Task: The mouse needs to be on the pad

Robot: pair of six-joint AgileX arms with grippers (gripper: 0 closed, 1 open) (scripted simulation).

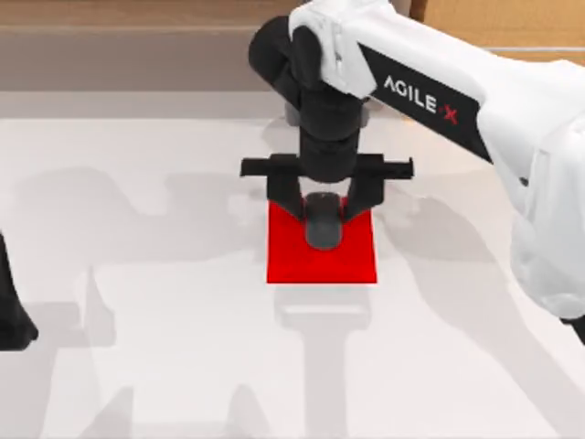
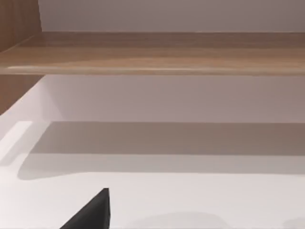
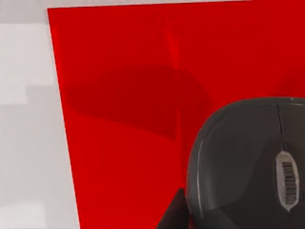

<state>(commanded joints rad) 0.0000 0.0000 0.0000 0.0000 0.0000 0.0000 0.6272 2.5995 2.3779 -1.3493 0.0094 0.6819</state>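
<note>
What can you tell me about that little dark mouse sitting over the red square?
The small dark grey oval computer mouse, smooth and plastic-looking, has a rounded top, a split between two buttons and a ribbed scroll wheel. It sits over the far middle of the flat bright red square pad, between the fingers of the right gripper.

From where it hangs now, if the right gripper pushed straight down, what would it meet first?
The mouse sits between the right gripper fingers, so likely the pad under it; how far above it hangs is unclear.

The white table [image 1: 137, 302] bears the red pad [image 1: 352, 261] at its middle.
</note>
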